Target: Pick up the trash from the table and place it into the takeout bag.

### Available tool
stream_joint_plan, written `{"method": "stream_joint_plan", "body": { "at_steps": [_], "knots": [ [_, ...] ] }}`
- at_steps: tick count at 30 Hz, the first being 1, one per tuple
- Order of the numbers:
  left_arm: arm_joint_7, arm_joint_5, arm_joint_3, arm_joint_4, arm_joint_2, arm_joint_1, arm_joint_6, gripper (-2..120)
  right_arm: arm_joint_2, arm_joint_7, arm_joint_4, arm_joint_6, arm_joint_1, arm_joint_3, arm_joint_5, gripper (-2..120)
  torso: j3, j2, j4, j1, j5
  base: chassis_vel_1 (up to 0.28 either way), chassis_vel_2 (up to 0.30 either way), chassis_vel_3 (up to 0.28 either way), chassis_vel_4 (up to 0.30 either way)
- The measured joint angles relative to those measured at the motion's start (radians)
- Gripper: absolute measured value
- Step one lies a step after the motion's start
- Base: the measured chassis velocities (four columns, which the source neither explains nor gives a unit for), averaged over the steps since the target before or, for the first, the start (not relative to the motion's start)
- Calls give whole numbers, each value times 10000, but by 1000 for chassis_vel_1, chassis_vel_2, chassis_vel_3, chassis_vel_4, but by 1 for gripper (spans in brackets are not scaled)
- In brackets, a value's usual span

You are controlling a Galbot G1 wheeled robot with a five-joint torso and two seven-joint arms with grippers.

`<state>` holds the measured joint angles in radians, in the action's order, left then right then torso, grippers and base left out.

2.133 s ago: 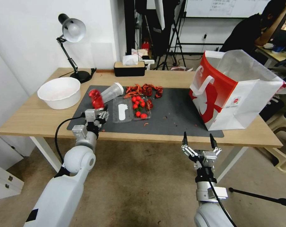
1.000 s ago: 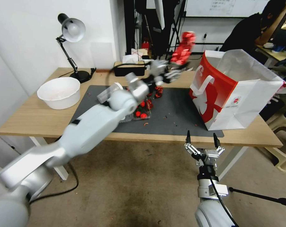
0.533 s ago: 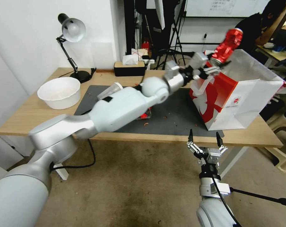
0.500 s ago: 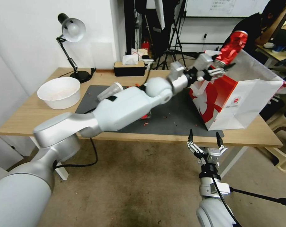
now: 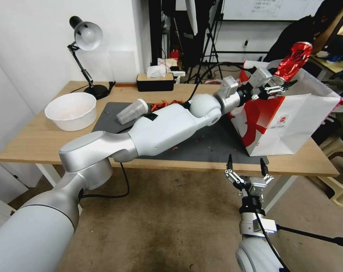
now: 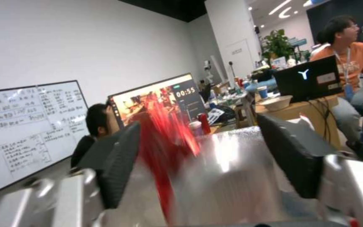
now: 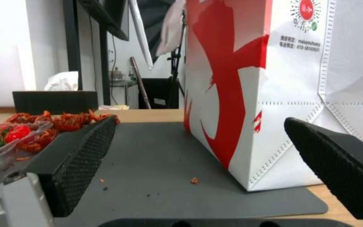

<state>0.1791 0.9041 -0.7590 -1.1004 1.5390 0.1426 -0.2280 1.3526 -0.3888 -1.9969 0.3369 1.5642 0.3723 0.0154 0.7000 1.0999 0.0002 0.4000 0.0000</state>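
Left end effector (image 5: 279,85), reached out above the open mouth of the takeout bag (image 5: 292,121), is opening to let go of the crushed red can (image 5: 294,56), which stands tilted above the bag's rim; in the left wrist view the can (image 6: 169,142) shows as a red and silver blur between the 2 dark finger pads (image 6: 118,164). The bag stands upright on the right end of the bench (image 5: 39,139), partly on the dark grey mat (image 5: 213,136). Right end effector (image 5: 247,168) is held level at the front edge of the bench, a little above the top, near the bag, its 2 fingers spread apart and empty. A clear plastic cup (image 5: 131,111) lies on its side toward the mat's rear left corner, red scraps (image 5: 167,104) just beside it. A white bowl (image 5: 71,110) sits near the left end of the bench, in front of a desk lamp (image 5: 86,49); a tissue box (image 5: 155,81) stands at the back edge.
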Motion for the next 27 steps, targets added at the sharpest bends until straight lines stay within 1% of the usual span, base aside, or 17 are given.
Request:
{"method": "stream_joint_plan", "body": {
  "at_steps": [2, 4, 5, 7, 11, 13, 14, 15, 17, 18, 20, 21, 22, 23, 24, 25, 27],
  "knots": [
    [-32, 0, 8, -33, -8, 17, 28, 79, 0, -1, -8, 0, 6, 0, 1, 100, 0, 0, 0, 0, 0, 0, 0, 0, 0],
    [-129, -6, 56, -86, -11, 59, 69, 91, 0, -8, -56, 4, 24, 20, 10, 100, 0, 0, -2, 0, 0, 0, 0, 0, 0],
    [-129, -6, 56, -86, -11, 59, 69, 91, 0, -8, -56, 4, 24, 20, 10, 100, 0, 0, -2, 0, 0, 0, 0, 0, 0],
    [-199, -21, 177, -110, -15, 62, 80, 97, 2, -13, -85, 5, 42, 40, 26, 100, 0, 0, -3, 0, 0, 0, 0, 0, 0],
    [-356, -25, 550, -341, -209, -16, 148, 100, 7, -17, -127, 5, 70, 53, 35, 100, -1, 1, -5, 0, 0, 0, 0, 0, 0],
    [-483, -2, 964, -695, -707, -260, 218, 100, 23, -18, -154, 6, 74, 49, 35, 100, 0, 2, -5, 0, 0, 0, 0, 0, 0],
    [-483, -2, 964, -695, -707, -260, 218, 100, 23, -18, -154, 6, 74, 49, 35, 100, 0, 2, -5, 0, 0, 0, 0, 0, 0],
    [-506, 1, 1094, -785, -869, -354, 235, 100, 26, -18, -158, 4, 75, 47, 35, 100, -1, 2, -1, 0, -1, 0, 0, 0, 0],
    [-625, 29, 1656, -1269, -1607, -887, 338, 100, 28, -18, -175, -2, 81, 36, 12, 100, 0, 2, -1, 1, -4, 0, 0, 0, 0],
    [-625, 29, 1656, -1269, -1607, -887, 338, 100, 28, -18, -175, -2, 81, 36, 12, 100, 0, 2, -1, 1, -4, 0, 0, 0, 0],
    [-817, 31, 2180, -1853, -2369, -1514, 520, 100, 25, -18, -188, -21, 86, 5, -17, 100, 0, 2, 1, 0, -3, 0, 0, 0, 0],
    [-817, 31, 2180, -1853, -2369, -1514, 520, 100, 25, -18, -188, -21, 86, 5, -17, 100, 0, 2, 1, 0, -3, 0, 0, 0, 0],
    [-866, 24, 2329, -2025, -2570, -1714, 557, 100, 25, -18, -192, -31, 86, -6, -24, 100, 0, 2, 0, 0, -5, 0, 0, 0, 0],
    [-966, -10, 2676, -2384, -3005, -2166, 638, 100, 24, -17, -203, -40, 87, -27, -39, 100, 0, 2, -1, 1, -6, 0, 0, 0, 0],
    [-1029, -41, 2839, -2572, -3210, -2405, 680, 100, 23, -17, -210, -43, 86, -35, -43, 100, 0, 2, 0, 0, -4, 0, 0, 0, 0],
    [-1029, -41, 2839, -2572, -3210, -2405, 680, 100, 23, -17, -210, -43, 86, -35, -43, 100, 0, 2, 0, 0, -4, 0, 0, 0, 0],
    [-1229, -162, 3392, -3167, -3799, -3162, 839, 100, 13, -11, -220, -56, 87, -66, -51, 100, 0, 2, -1, 0, -7, 0, 0, 0, 0]
  ]
}}
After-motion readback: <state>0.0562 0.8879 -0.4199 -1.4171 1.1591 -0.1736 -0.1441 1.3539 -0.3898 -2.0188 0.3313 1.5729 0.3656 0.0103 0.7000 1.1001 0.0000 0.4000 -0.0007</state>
